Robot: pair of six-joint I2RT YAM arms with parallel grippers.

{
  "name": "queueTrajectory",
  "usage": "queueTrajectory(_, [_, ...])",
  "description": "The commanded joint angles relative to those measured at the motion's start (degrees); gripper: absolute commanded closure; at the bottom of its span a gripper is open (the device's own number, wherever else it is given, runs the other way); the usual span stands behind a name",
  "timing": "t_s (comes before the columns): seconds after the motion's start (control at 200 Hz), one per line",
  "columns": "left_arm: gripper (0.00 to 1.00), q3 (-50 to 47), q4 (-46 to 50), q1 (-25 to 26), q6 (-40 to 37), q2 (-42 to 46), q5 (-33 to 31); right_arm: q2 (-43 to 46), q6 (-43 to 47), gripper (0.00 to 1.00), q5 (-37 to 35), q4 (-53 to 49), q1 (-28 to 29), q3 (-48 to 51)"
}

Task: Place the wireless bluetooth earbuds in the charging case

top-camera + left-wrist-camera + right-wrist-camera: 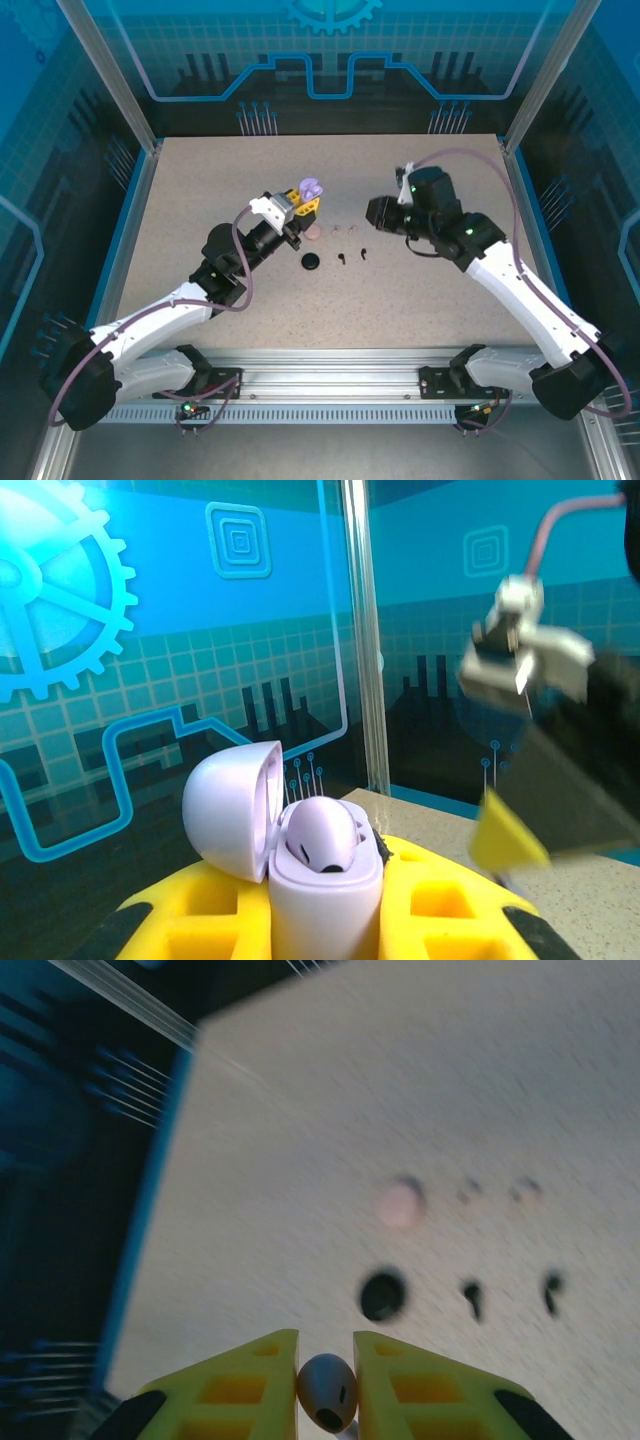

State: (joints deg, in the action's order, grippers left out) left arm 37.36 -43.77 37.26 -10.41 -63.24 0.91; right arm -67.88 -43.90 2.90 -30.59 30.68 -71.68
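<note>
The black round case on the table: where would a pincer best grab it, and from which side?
Probably across its curved sides, coming straight down from above. The black case lies low and round on the table, so only its rim offers opposing faces. It stands apart from the pink case and the nearest black earbud, leaving room on both sides.

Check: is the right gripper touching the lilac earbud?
Touching. The right wrist view shows the earbud pinched between both yellow fingers of the right gripper.

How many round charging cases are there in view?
3: the open lilac case in the left gripper; the pink case on the table; the black case beside it, nearer the arms.
</note>
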Motion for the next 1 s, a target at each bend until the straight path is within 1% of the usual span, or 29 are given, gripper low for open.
queueTrajectory(0.0, [1.0, 2.27, -0.93, 0.31, 1.32, 1.15, 1.68, -0.81, 0.81, 0.79, 5.71, 6.24, -0.82, -6.69])
queueTrajectory(0.11, [1.0, 2.55, -1.22, 0.45, 1.78, 1.19, 1.86, -1.97, -0.44, 0.79, 8.51, 13.09, -0.84, -9.33])
queueTrajectory(0.215, [1.0, 2.91, -1.36, 0.41, 2.36, 1.12, 2.17, -2.47, -2.1, 0.79, 10.52, 20.77, -0.64, -8.89])
queueTrajectory(0.365, [1.0, 3.66, -1.63, 0.45, 3.24, 0.8, 2.63, -3.18, -4.72, 0.79, 12.96, 33.22, 0.47, -5.28])
queueTrajectory(0.51, [1.0, 4.19, -2.53, 0.43, 4.23, 0.1, 2.63, -2.88, -5.86, 0.79, 12.19, 43.24, 2.92, -0.57])
queueTrajectory(0.72, [1.0, 4.47, -3.29, 0.4, 5.19, -0.48, 2.62, -2.5, -5.54, 0.79, 10.62, 45.77, 5.96, 2.82])
queueTrajectory(0.73, [1.0, 4.47, -3.33, 0.44, 5.24, -0.48, 2.61, -2.44, -5.61, 0.79, 10.59, 47.17, 6.12, 3.04])
queueTrajectory(0.996, [1.0, 4.42, -3.78, 0.43, 5.48, -0.79, 2.54, -1.68, -7.08, 0.79, 9.54, 49.37, 6.85, 6.85])
